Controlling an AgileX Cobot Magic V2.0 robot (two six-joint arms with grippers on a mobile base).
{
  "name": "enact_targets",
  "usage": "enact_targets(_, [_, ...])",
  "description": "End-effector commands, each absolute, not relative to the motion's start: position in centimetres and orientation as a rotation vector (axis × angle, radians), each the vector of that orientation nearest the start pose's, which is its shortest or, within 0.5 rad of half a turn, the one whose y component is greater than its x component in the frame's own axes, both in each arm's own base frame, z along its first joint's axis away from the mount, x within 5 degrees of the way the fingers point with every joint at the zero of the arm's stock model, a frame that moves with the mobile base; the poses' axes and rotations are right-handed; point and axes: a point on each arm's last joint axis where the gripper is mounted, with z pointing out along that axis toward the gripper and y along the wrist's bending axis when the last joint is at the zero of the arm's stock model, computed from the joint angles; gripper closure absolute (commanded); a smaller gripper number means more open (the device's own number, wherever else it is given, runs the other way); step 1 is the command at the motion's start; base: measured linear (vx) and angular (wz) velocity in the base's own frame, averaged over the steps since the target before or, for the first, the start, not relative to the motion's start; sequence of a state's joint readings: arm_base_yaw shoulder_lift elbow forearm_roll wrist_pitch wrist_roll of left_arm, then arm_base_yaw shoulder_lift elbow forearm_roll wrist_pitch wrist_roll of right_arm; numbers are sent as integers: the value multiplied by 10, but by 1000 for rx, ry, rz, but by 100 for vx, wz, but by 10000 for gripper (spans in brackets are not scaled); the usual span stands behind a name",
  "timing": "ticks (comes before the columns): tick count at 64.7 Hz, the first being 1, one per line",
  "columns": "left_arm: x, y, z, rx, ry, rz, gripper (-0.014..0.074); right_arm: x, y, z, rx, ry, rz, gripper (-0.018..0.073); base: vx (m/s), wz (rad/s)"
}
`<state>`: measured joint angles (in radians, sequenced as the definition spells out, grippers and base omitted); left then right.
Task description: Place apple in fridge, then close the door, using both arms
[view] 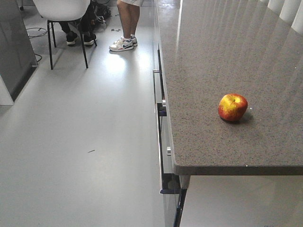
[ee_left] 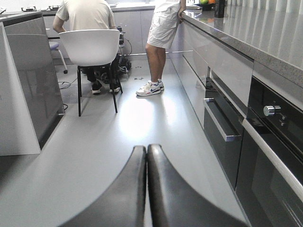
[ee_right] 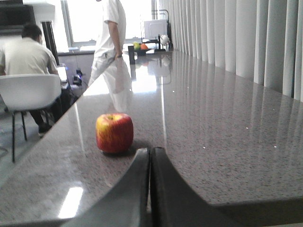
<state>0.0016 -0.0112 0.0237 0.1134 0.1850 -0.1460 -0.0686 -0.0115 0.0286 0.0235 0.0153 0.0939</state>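
1. Looking down in the exterior front-facing view, the round red apple with yellow patches (view: 232,107) sits alone on the speckled grey-brown stone worktop (view: 213,56), right of centre and not far back from the near edge. Neither hand shows here. The worktop's left edge drops to a cabinet front with metal bar handles (view: 159,142). Beyond it, pale grey floor (view: 80,142) lies open across the left half. A white chair (view: 61,9) and a standing person's white trainers (view: 124,44) occupy the top.

2. In the left wrist-mounted view, the left hand (ee_left: 146,147) hangs low at bottom centre with its two black fingers pressed together, holding nothing. A dark glass oven front (ee_left: 270,156) and a drawer handle (ee_left: 220,125) run along the right. A tall dark grey glossy panel (ee_left: 33,80) stands at the left, so the free lane is the middle floor.

3. In the right wrist-mounted view, the right hand (ee_right: 150,150) is at bottom centre, fingers together and empty. The apple (ee_right: 114,133) rests just beyond its tips, slightly left. I judge picking it up to be the step in hand:
   - Part the fingers wide.
   - Shift left until the apple is centred.
   - Close at its widest girth, gently, since a round fruit on polished stone may roll.
   - Broad bare worktop lies behind and to the right, up to the white curtains (ee_right: 265,38).
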Motion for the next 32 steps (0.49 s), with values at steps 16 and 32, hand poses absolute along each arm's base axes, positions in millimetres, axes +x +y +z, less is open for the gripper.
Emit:
enact_targets(16, [55,1,202,-44,1579,-22,602,51,-2,229,330,1436,284,565,0,0])
enact_targets(32, [55,1,202,-44,1579,-22,602,27,8,297,155,1530,223,565,0,0])
